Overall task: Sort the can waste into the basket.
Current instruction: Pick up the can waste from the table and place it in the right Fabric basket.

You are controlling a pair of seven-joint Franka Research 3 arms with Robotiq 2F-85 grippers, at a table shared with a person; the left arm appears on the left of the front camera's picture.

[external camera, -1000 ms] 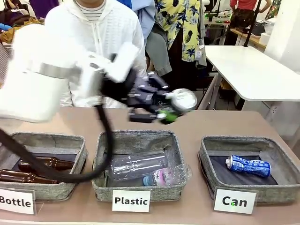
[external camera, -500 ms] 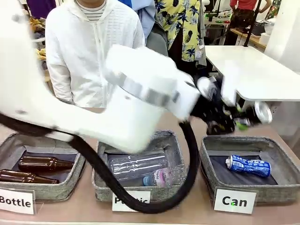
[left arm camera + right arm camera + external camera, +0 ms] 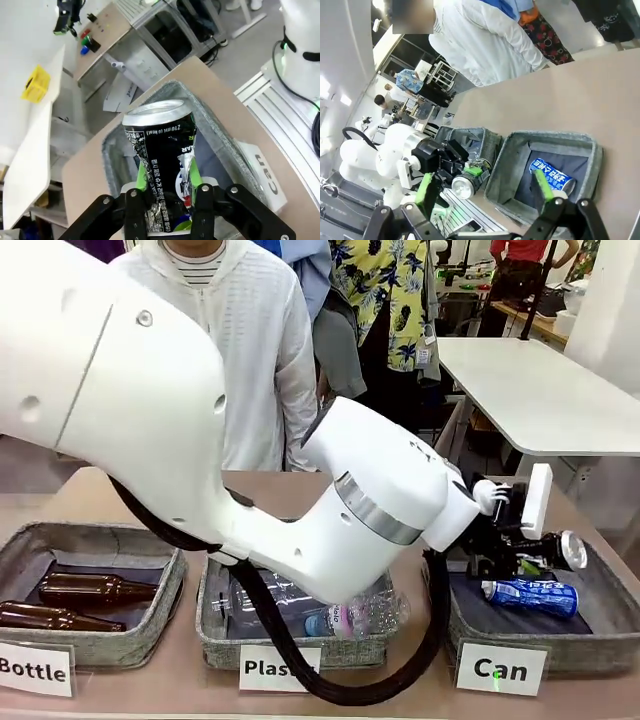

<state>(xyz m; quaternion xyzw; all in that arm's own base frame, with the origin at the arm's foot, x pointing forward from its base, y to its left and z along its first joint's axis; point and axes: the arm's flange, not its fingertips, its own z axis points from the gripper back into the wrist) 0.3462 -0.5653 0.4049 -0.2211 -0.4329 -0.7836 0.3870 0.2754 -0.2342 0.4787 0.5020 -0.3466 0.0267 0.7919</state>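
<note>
Table: basket (image 3: 600,650) holds blue can (image 3: 530,595) (dark can (image 3: 162,170) clenched in left jaws; right released)

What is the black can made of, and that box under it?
The dark can looks like thin shiny metal: silvery rim, dented side. The Can basket seems like grey woven fabric, matte and soft-edged, with a dark lining.

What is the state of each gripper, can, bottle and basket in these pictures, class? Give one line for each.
Left gripper: shut on the dark can.
Dark can: dented, held above the Can basket.
Right gripper: open, holding nothing.
Blue can: lying on its side in the Can basket.
Can basket: holds one can.
Brown glass bottles: lying in the Bottle basket.
Clear plastic bottles: lying in the Plastic basket.
</note>
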